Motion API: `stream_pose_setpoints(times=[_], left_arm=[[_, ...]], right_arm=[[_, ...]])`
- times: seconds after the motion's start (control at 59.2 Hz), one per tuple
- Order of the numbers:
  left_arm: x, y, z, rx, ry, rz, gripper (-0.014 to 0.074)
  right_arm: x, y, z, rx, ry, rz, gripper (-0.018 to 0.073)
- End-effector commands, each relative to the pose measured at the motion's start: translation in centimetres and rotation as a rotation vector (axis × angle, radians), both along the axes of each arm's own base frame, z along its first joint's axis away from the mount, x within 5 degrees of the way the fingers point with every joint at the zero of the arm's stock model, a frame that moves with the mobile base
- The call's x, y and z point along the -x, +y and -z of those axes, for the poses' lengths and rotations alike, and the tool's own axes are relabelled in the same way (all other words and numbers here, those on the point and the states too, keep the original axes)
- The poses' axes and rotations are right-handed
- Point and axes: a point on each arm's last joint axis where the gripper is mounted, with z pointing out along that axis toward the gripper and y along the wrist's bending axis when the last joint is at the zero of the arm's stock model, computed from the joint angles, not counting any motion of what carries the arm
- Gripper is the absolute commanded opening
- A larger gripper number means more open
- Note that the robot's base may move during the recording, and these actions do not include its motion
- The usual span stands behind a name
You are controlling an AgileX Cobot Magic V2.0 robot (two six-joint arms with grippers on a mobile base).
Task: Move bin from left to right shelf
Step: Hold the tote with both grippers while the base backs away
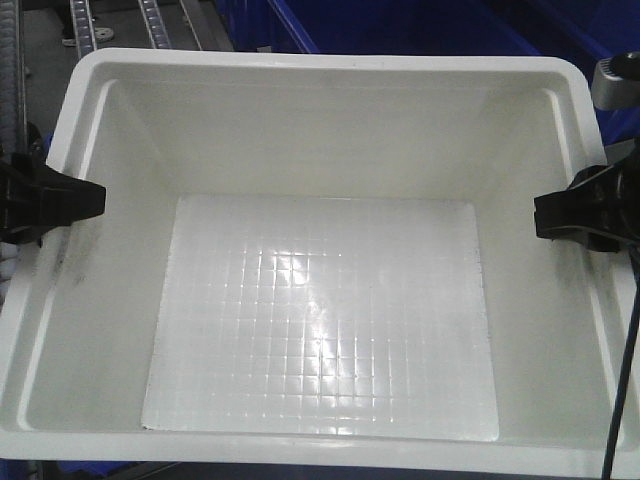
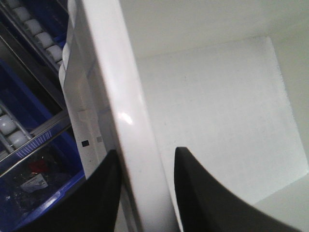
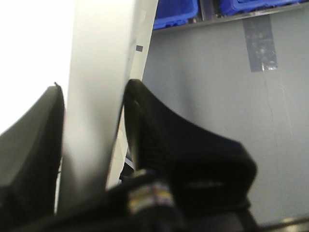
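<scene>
A large white bin [image 1: 320, 62] fills the front view, held between two black grippers. The left gripper [image 1: 72, 200] pinches the bin's left rim and the right gripper [image 1: 560, 215] pinches the right rim. Both wrist views show the jaws narrow, one finger inside the wall and one outside, pressed against the thick plastic. The bin is empty, with only its bare gridded floor, which shines with glare. Past its right wall lies plain grey floor [image 3: 217, 106], so that side seems to hang clear of any rack. This looks like the carrying step, with the bin gripped and held still. Beside the left wall, lower down, a blue crate [image 2: 36, 193] holds dark clutter too blurred to name. Beyond it run roller rails [image 1: 90, 25], and more blue crates [image 1: 400, 25] sit past the bin's far rim. The right shelf cannot be picked out with certainty. The next move calls for both arms to travel right together, level and evenly clamped, then lower the bin squarely onto rollers, where it may slide.
</scene>
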Motion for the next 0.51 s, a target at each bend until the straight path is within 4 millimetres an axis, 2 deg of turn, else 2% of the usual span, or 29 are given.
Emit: stream_pose_setpoints(times=[0.0,0.49], left_arm=[[0.56,-0.68,-2.74,0.105,-0.118,0.022,-0.0004],[0.56,-0.68,-2.74,0.105,-0.118,0.022,-0.0004]], right_arm=[[0.17,0.58,-2.84,-0.099,-0.176,-0.017,-0.0004],[0.17,0.58,-2.84,-0.099,-0.176,-0.017,-0.0004]])
